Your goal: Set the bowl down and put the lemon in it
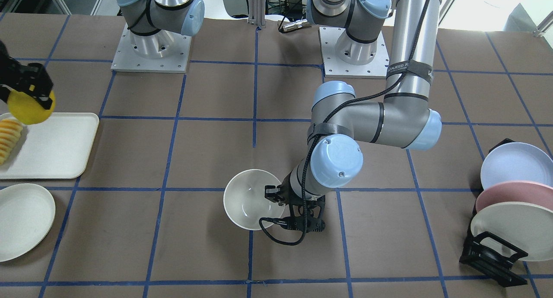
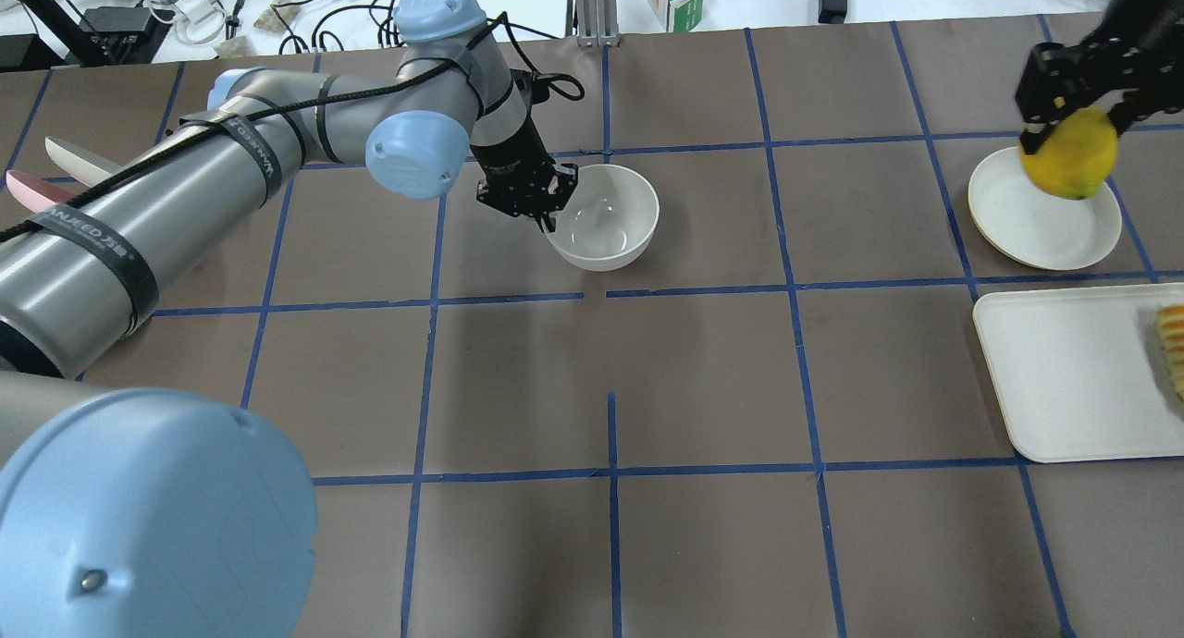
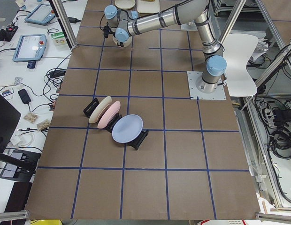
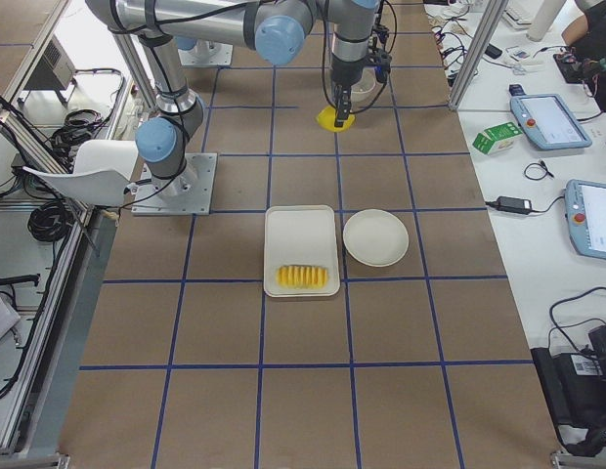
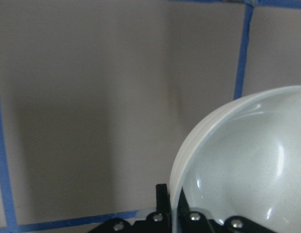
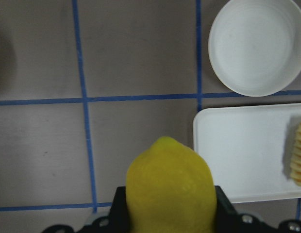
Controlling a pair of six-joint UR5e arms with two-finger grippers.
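The off-white bowl is held upright just above the brown table near its middle and also shows in the overhead view. My left gripper is shut on the bowl's rim, one finger inside and one outside, as the left wrist view shows. The yellow lemon hangs in the air, held by my right gripper, which is shut on it. In the front-facing view the lemon is above the tray's far corner. It fills the lower middle of the right wrist view.
A white tray with ridged pale-orange sliced food lies on my right side. A shallow cream plate lies beside it. A black rack with blue, pink and cream plates stands on my left side.
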